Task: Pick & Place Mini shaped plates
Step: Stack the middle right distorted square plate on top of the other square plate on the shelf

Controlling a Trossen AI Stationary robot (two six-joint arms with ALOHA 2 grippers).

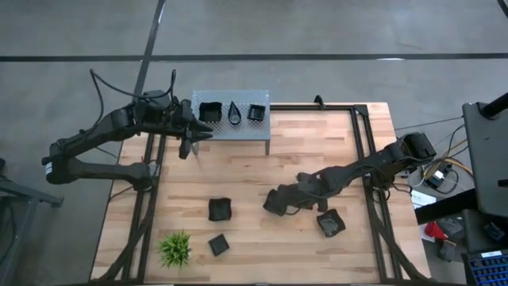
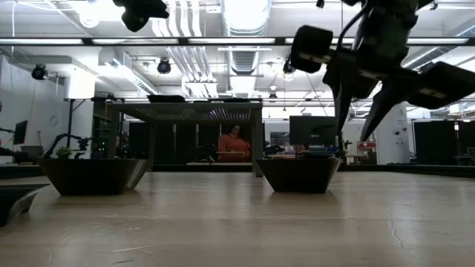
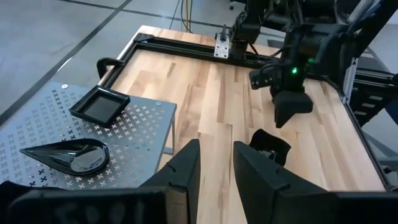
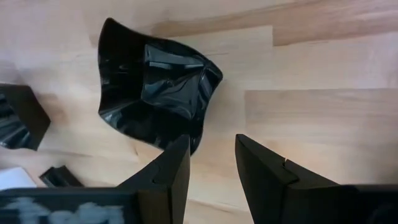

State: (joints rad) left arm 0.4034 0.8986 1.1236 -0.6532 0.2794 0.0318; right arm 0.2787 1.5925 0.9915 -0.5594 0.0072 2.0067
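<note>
Under my right tool [image 4: 211, 163], released, a glossy black square plate [image 4: 155, 87] is lying on the desk [image 4: 323, 118]: light, stiff, slippery; I am aiming for its raised rim.

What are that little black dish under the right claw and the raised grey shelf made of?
The dish looks like thin glossy plastic, possibly glazed ceramic: it gives sharp highlights and has wavy, pinched edges. The shelf looks like matte sheet metal, punched all over with small cross-shaped holes.
</note>
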